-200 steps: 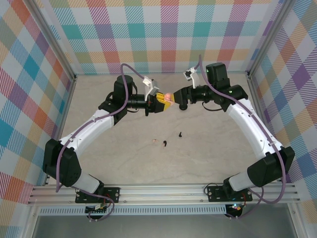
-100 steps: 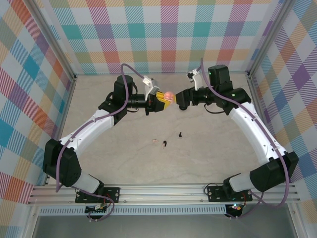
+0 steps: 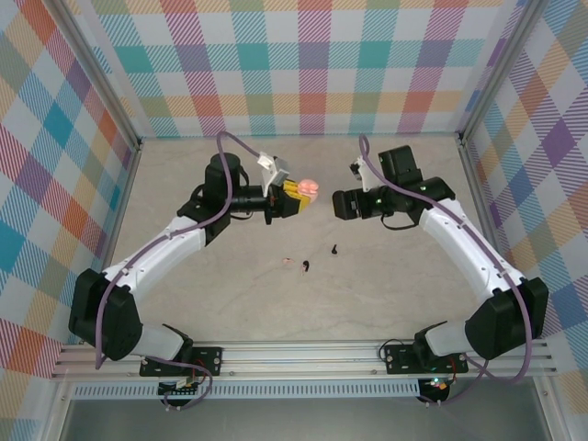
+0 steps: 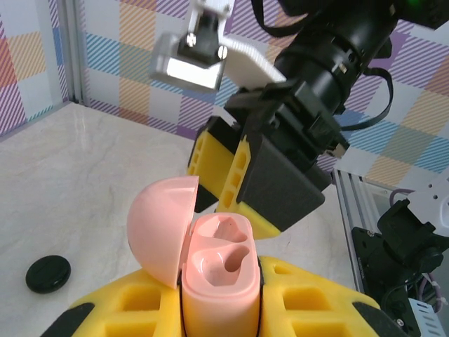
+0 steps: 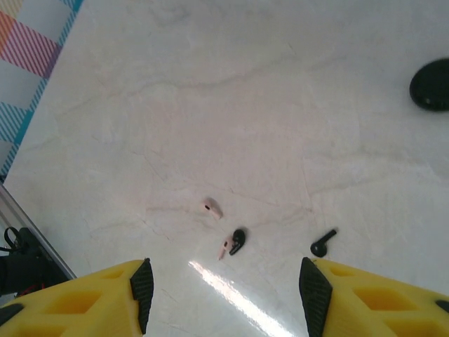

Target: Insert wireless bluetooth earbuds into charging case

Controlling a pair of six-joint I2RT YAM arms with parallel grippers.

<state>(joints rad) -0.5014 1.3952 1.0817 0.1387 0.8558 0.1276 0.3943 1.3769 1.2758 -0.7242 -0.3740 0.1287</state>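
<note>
Here, left fingers (image 4: pixel 112 309) tight around open case (image 4: pixel 217 281), right fingers (image 5: pixel 372 295) apart; earbuds (image 5: pixel 238 240), black disc (image 5: pixel 431 84) on table (image 5: pixel 210 105)

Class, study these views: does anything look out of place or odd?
Yes: the pink charging case, held lid-open in the left gripper, has both sockets empty, while two black earbuds and two pale pink earbuds lie scattered loose on the table.
</note>
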